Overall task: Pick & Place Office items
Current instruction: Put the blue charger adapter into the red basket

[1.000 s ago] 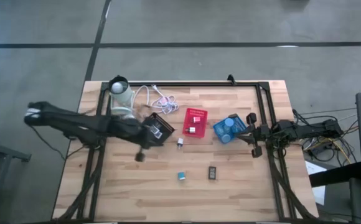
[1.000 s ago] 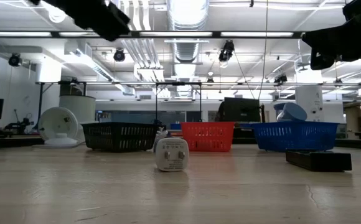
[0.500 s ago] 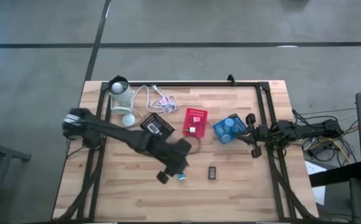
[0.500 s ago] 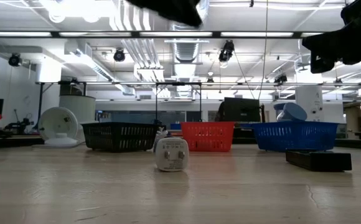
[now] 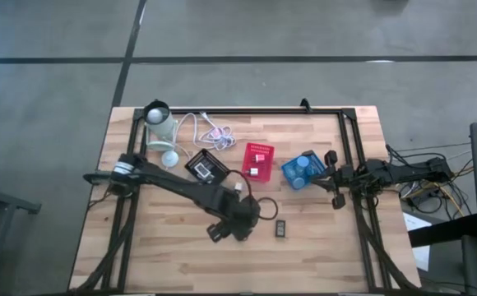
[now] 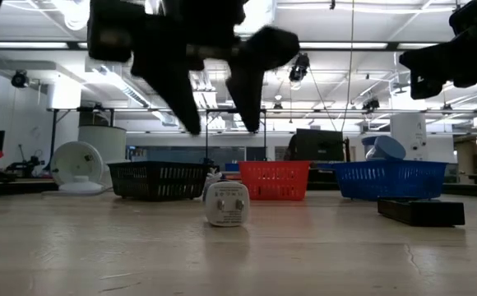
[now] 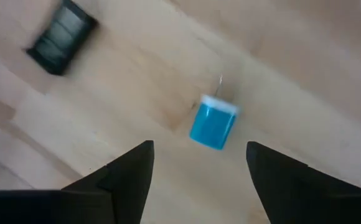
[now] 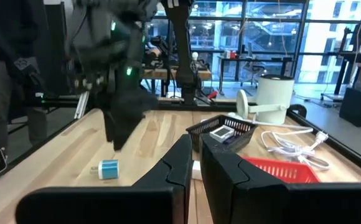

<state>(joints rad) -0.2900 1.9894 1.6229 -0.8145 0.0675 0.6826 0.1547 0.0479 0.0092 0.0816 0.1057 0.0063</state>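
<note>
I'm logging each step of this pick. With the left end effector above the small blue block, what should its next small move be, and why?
Probably a straight descent. The left end effector hangs open above the blue block, which lies just ahead of the gap between its fingers, nothing touching it. The black item lies well aside. Lowering with a slight forward shift should bracket the block.

Left hand (image 7: 197,165) above the cube (image 7: 213,124); black block (image 7: 63,37) beside.

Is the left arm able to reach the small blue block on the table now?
Probably yes: the left tool hangs open directly above the blue block, with only bare table around it.
</note>
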